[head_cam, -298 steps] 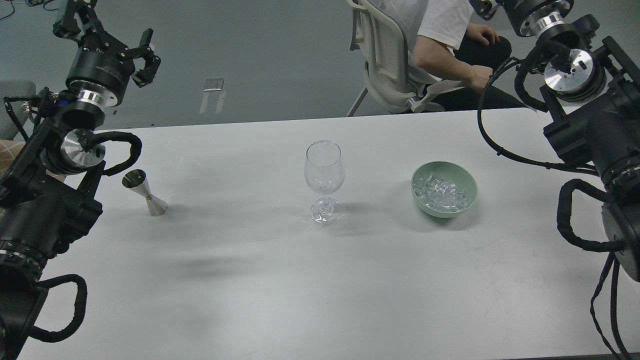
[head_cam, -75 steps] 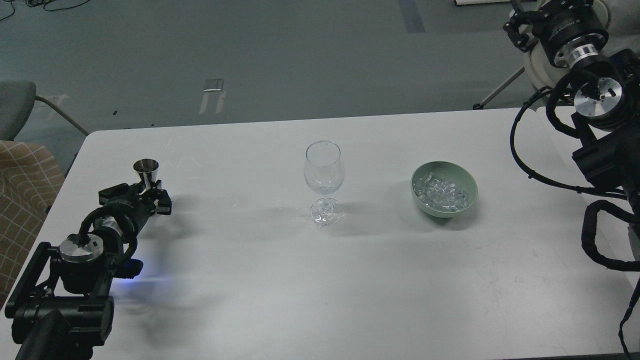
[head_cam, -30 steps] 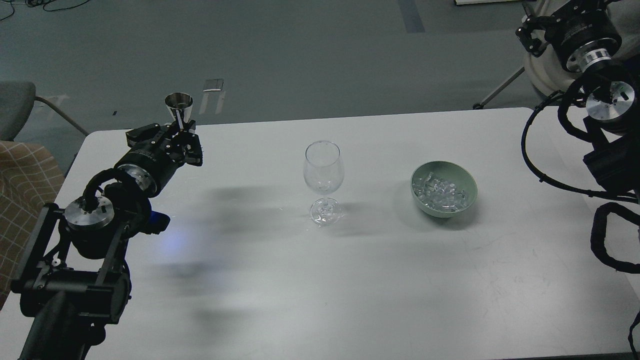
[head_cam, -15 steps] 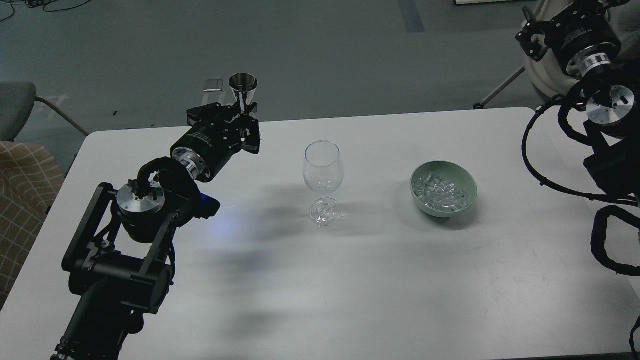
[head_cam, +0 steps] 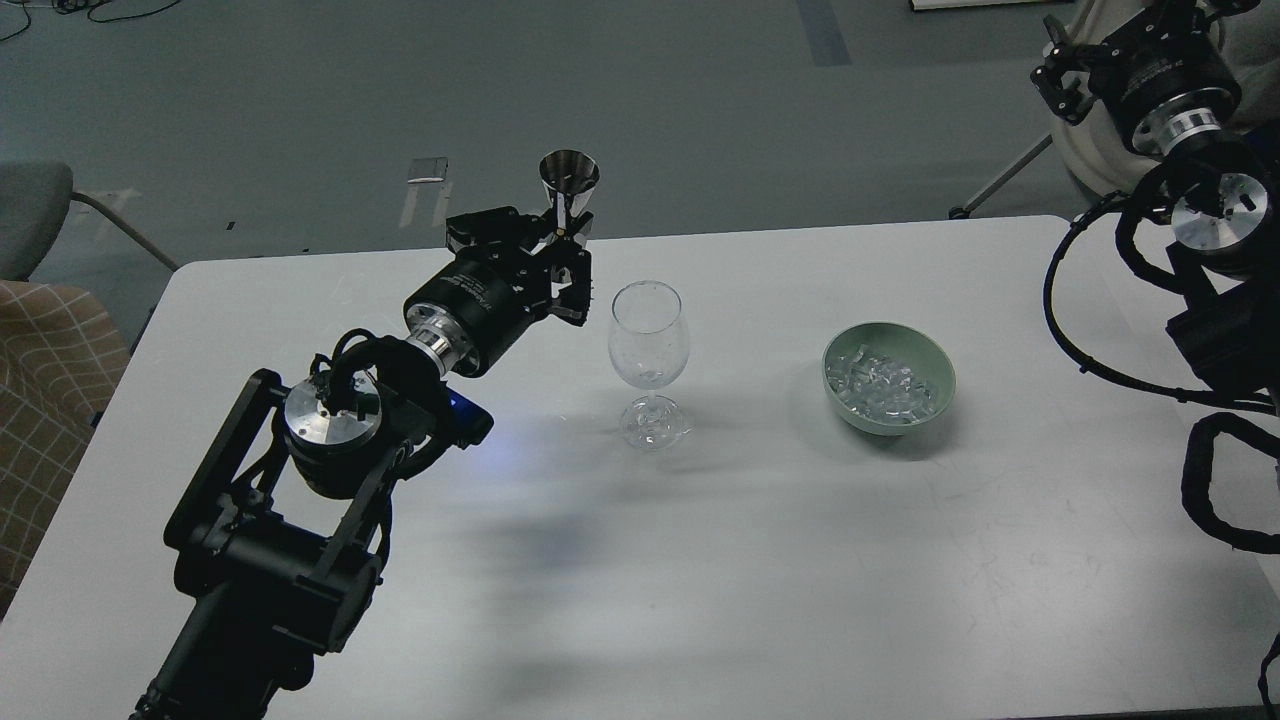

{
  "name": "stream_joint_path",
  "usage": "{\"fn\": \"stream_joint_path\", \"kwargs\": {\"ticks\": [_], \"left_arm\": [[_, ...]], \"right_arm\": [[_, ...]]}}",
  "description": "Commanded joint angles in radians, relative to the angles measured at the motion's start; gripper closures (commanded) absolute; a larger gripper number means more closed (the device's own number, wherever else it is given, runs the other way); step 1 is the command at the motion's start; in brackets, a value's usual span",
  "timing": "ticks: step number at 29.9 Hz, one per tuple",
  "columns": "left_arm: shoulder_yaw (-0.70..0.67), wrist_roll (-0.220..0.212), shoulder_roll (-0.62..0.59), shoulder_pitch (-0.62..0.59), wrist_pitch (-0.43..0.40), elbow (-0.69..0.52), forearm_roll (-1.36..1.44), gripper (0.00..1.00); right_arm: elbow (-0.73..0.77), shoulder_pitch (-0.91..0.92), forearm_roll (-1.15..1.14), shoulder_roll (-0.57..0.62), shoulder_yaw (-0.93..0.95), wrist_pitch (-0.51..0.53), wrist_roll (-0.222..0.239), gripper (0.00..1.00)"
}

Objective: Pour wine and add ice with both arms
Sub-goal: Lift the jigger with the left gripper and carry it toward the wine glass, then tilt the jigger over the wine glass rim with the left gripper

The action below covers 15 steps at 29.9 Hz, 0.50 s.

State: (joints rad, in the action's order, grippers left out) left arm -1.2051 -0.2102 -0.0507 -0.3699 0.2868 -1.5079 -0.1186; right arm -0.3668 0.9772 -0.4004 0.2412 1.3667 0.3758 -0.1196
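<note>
My left gripper point(head_cam: 562, 250) is shut on the waist of a steel jigger point(head_cam: 568, 178) and holds it upright, above the table and just left of the rim of the clear stemmed wine glass point(head_cam: 648, 335). The wine cannot be seen inside the jigger. The glass stands at the table's middle and looks empty. The ice point(head_cam: 885, 385) is a heap of clear cubes in a pale green bowl point(head_cam: 933, 352), right of the glass. My right gripper point(head_cam: 1065, 70) is high at the top right, beyond the table's far edge, far from the bowl; its fingers cannot be told apart.
The white table point(head_cam: 700, 560) bears only the glass and the bowl. A checked cushion point(head_cam: 40, 400) and a grey chair point(head_cam: 30, 215) stand off the left edge. A white chair base point(head_cam: 1075, 150) is behind the far right corner.
My left gripper has lifted the jigger from the table's left side and carried it right and up, to beside the glass. The right arm has moved down and to the right.
</note>
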Motion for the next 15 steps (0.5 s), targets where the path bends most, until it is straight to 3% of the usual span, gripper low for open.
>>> {"fn": "stream_joint_path", "kwargs": {"ticks": [1,15], "left_arm": [[0.028,0.0,-0.006,0.002,-0.001,-0.017,0.007,0.84],[0.045,0.002,-0.015,0.011,-0.009,-0.018,0.082,0.84]], "right_arm": [[0.0,0.0,0.0,0.0,0.0,0.0,0.0,0.0],[-0.001,0.003,0.0,0.0,0.0,0.0,0.0,0.0]]}}
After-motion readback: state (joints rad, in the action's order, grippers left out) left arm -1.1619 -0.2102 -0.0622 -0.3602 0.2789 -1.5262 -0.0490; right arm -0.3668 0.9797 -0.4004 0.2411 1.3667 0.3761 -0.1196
